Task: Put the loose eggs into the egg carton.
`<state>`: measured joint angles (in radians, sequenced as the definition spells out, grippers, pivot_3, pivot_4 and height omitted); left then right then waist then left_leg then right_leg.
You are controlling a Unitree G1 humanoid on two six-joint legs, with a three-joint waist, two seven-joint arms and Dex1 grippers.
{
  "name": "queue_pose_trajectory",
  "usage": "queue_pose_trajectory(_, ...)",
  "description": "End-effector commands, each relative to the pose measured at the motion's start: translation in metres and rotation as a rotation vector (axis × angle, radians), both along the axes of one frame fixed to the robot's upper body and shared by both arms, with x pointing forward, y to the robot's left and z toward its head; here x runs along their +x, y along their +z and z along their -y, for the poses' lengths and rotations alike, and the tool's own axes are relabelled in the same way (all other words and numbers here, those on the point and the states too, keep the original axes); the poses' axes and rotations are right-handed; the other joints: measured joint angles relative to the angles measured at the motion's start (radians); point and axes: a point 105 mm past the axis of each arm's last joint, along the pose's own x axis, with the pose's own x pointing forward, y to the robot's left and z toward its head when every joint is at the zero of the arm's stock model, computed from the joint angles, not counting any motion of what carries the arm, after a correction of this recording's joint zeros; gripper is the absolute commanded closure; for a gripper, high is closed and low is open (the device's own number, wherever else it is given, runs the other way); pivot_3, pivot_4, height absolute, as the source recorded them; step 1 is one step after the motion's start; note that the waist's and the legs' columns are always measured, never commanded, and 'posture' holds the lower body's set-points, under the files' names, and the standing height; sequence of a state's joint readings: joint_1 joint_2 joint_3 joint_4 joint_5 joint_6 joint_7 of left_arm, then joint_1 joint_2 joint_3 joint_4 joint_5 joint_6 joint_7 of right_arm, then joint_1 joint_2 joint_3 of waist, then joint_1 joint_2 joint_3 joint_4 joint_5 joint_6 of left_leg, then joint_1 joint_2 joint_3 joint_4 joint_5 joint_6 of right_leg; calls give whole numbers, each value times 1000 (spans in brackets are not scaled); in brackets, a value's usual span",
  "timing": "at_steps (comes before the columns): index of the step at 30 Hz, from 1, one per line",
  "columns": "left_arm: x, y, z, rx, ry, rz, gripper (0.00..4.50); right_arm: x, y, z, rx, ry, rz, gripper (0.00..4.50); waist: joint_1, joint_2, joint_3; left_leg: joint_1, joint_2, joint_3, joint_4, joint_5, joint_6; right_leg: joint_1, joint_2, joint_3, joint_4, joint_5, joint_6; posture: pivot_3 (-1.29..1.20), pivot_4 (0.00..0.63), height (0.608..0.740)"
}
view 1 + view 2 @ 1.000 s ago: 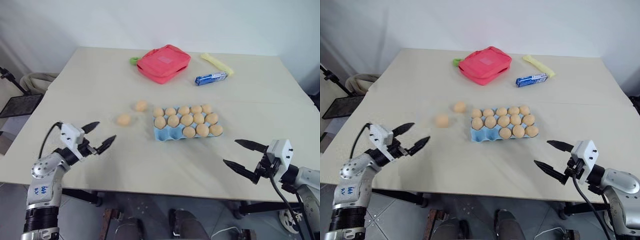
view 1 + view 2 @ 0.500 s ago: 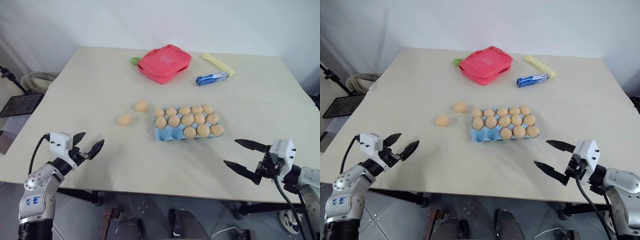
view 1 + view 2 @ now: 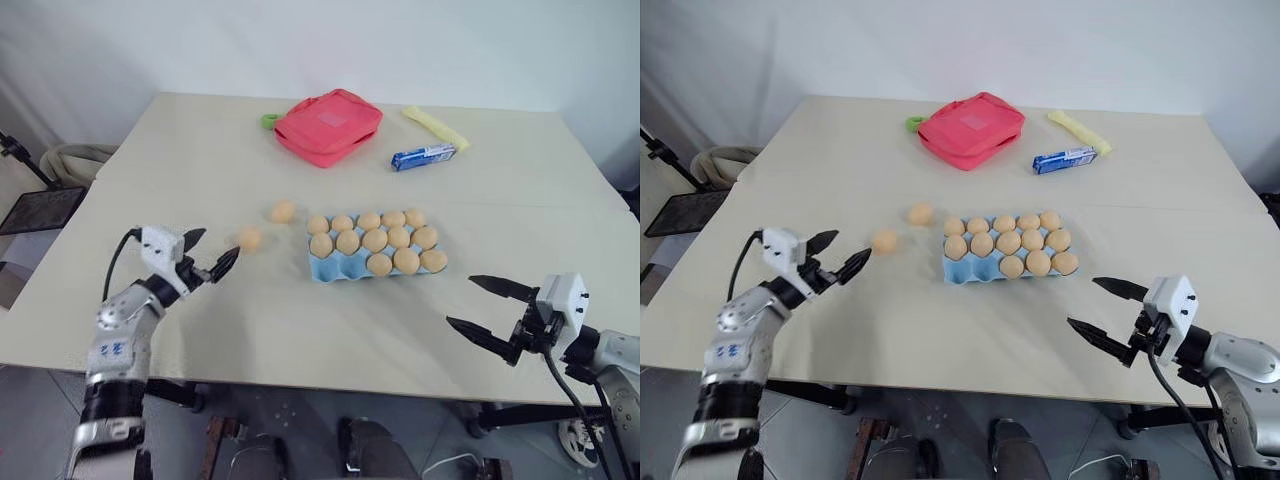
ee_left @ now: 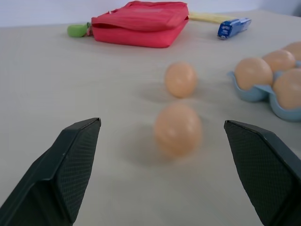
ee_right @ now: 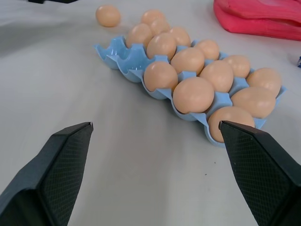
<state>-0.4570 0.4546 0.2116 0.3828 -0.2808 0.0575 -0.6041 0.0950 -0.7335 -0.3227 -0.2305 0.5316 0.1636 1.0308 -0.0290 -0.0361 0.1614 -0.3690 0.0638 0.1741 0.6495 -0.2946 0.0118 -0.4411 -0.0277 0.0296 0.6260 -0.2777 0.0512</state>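
Since a second ago, left gripper [image 3: 209, 256] pushed forward from the near left edge toward the nearer loose egg [image 3: 250, 238], now just short of it with fingers spread wide and nothing between them; right gripper [image 3: 492, 312] unmoved, likewise gaping and empty, low over the near right part of the table [image 3: 300, 330].

Two loose eggs, smooth, oval, tan-orange; nearer one seen from the left wrist centred between the open fingertips but still ahead of them; farther one [image 3: 283, 211] beyond it, close to the carton's left end, not touching. Egg carton [image 3: 335, 268], light blue, lidless, moulded in three rows of five, mid-table; thirteen cups filled, two empty at the left end of the near row.

Bare tabletop all along the near edge and around both loose eggs; clear strip between the eggs and the carton's left rim; open surface between right gripper and carton.

Left forearm angled in from the left edge, gripper about level, pointing at the egg; right gripper pointing inward toward the carton.

Farther back, red pouch [image 3: 328, 125], blue wrapped bar [image 3: 421, 156], yellow strip [image 3: 434, 126].
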Motion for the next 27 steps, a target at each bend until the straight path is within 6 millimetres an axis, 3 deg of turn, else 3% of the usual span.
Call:
queue_pose_trajectory(1,8,1,11,24,-60,19,21,-1,6,-1,-7,-9,27,0,-1,0,0,0,0,0,0,0,0,0,0,0,0,0,0,0,150,740)
queue_pose_trajectory(16,39,-20,37,65,-124,-95,21,-6,0,5,-16,-55,12,0,1,-1,0,-1,1,1,0,-1,0,-2,1,0,0,0,0,0,150,740)
queue_pose_trajectory(20,40,-22,41,55,-145,-99,875,-5,1,7,-19,-66,18,0,2,-1,0,-1,0,1,0,-1,-1,-2,1,0,0,0,0,0,150,740)
queue_pose_trajectory(24,40,-20,43,60,-159,-92,2105,-5,-1,8,-21,-72,17,0,2,-1,0,-2,0,1,1,-1,0,-2,1,0,1,0,0,0,150,740)
queue_pose_trajectory(27,38,-15,46,60,-183,-74,2105,-5,-2,9,-21,-76,15,0,2,-1,0,-2,0,1,1,-1,0,-2,1,0,1,0,0,0,150,740)
